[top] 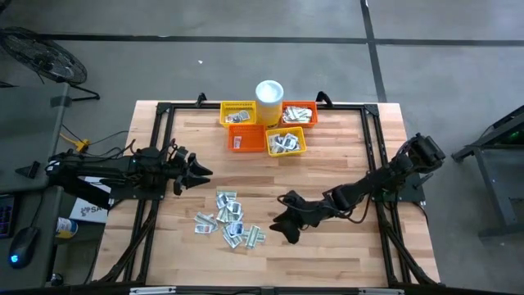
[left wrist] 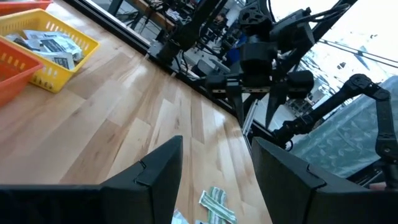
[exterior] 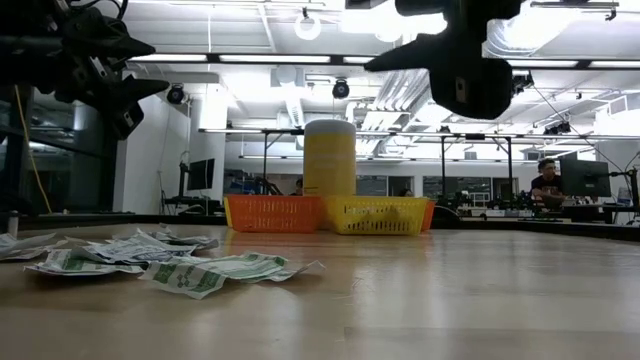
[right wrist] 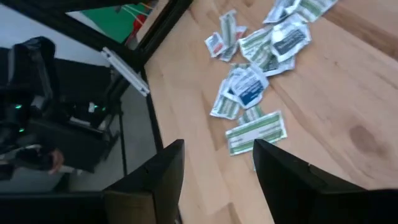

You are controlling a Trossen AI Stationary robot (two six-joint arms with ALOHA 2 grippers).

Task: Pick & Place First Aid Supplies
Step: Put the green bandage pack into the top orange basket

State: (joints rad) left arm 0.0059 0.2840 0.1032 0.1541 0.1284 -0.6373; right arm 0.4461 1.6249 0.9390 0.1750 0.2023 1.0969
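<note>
Bright workshop lights hang over a pale wooden tabletop [top: 327, 164], and the action sits toward its near edge. That's where the first aid supplies [top: 229, 221] lie, a loose scatter of little flat sachets, white, grey and pale green, some overlapping, a few curling up at the corners as the low view shows. More sachets already sit in the yellow and orange baskets [top: 266, 127] at the far edge, next to a yellow tub with a white lid [top: 269, 92].

These packets look featherlight and floppy, probably slick foil or paper, lying almost flush with the wood. My read: a pinch across a raised or free edge is the best bet, and the stragglers at the fringe of the pile are easier than the stacked ones, where two could come up together.

Now the right gripper [top: 288, 220], fingers apart with nothing between them, hovers above the wood just beside the pile on its right-hand side; the nearest green-striped sachet [right wrist: 256, 132] lies just ahead of its fingertips, not yet touched. Over by the left edge, the left gripper [top: 195, 171] waits partly open and empty, raised above the tabletop, apart from the scatter.
</note>
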